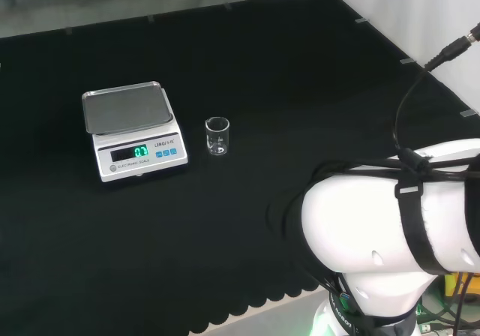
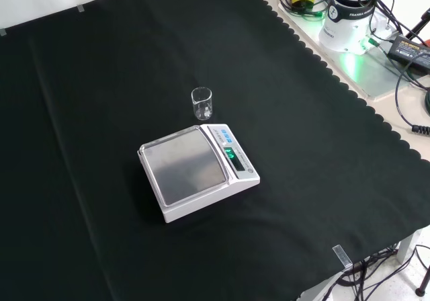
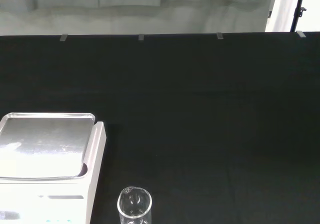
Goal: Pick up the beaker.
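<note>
Beaker (image 1: 217,136): small clear glass cylinder with a pour lip, upright on the black cloth (image 1: 300,88), mid-bench and well off every edge. Just beside it sits a white scale (image 2: 199,172), boxy, with a flat brushed-metal pan and a lit green display. Cloth's near edge is scalloped. Hand state: cannot tell.

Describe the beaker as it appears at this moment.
The beaker is a small, clear vessel of glass or plastic, with faint markings on its side. It stands upright and looks empty, directly on the black cloth. In the head view it is just right of the scale, apart from it. Nothing touches it.
</note>
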Available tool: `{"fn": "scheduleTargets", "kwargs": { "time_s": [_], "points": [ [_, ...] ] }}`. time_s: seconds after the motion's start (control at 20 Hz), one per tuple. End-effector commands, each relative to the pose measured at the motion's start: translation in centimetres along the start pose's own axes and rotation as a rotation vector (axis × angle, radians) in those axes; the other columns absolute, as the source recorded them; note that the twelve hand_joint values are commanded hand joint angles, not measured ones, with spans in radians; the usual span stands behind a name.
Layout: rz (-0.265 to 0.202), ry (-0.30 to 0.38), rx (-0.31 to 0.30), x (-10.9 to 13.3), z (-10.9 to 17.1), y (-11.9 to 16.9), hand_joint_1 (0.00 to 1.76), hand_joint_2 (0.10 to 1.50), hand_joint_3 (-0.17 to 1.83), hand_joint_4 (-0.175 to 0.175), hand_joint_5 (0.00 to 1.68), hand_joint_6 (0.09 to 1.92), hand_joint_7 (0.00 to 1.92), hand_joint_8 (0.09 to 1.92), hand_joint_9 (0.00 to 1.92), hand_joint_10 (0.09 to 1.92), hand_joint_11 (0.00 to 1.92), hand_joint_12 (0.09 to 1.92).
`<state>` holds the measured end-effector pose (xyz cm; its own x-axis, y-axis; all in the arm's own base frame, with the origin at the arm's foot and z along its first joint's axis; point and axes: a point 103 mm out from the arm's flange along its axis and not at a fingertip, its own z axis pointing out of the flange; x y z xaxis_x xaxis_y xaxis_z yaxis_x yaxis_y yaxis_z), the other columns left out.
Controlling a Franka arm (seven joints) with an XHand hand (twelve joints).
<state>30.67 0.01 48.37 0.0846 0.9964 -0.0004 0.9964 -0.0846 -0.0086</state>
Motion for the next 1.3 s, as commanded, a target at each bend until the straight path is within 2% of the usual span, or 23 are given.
{"fn": "scheduleTargets", "kwargs": {
  "time_s": [0.05, 0.1, 0.2, 0.35, 0.45, 0.55, 0.65, 0.75, 0.9, 1.0, 1.3],
  "points": [
    [0.001, -0.010, -0.012, 0.0, 0.0, 0.0, 0.03, 0.95, 0.54, -0.010, 0.05, 0.11, 0.00, 0.22, 0.00, 0.34, 0.00, 1.25],
    [0.001, -0.011, -0.013, 0.0, 0.1, 0.0, 0.03, 0.97, 0.49, -0.009, 0.06, 0.09, 0.00, 0.20, 0.00, 0.33, 0.00, 1.25],
    [-0.002, -0.028, -0.014, 1.3, 0.1, 0.1, 0.03, 1.00, 0.45, -0.009, 0.07, 0.09, 0.00, 0.19, 0.00, 0.32, 0.00, 1.26],
    [0.003, -0.030, -0.018, 1.4, 0.2, 0.2, 0.03, 1.02, 0.39, -0.009, 0.08, 0.09, 0.00, 0.19, 0.00, 0.32, 0.00, 1.27],
    [-0.020, -0.061, -0.018, 1.3, 0.6, 0.5, 0.02, 1.04, 0.37, -0.010, 0.09, 0.09, 0.00, 0.24, 0.00, 0.36, 0.00, 1.30],
    [-0.006, -0.077, -0.019, 1.1, 1.2, 0.9, 0.04, 1.03, 0.33, -0.010, 0.10, 0.09, 0.00, 0.35, 0.01, 0.55, 0.00, 1.41],
    [0.004, -0.095, -0.044, 1.1, 1.7, 1.0, 0.10, 0.99, 0.29, -0.009, 0.11, 0.09, 0.00, 0.50, 0.10, 0.74, 0.09, 1.48],
    [0.021, -0.104, -0.071, 1.2, 2.2, 1.1, 0.15, 0.96, 0.27, -0.010, 0.12, 0.09, 0.00, 0.63, 0.17, 0.82, 0.16, 1.48],
    [0.036, -0.114, -0.099, 1.0, 3.0, 1.4, 0.19, 0.93, 0.25, -0.015, 0.15, 0.09, 0.02, 0.71, 0.22, 0.85, 0.21, 1.49],
    [0.034, -0.090, -0.128, 0.8, 3.8, 1.6, 0.21, 0.92, 0.25, -0.018, 0.17, 0.09, 0.03, 0.73, 0.23, 0.85, 0.22, 1.49],
    [0.024, -0.087, -0.120, 1.4, 6.9, 3.4, 0.24, 0.92, 0.24, -0.030, 0.22, 0.09, 0.05, 0.76, 0.25, 0.86, 0.23, 1.49]
  ]
}}
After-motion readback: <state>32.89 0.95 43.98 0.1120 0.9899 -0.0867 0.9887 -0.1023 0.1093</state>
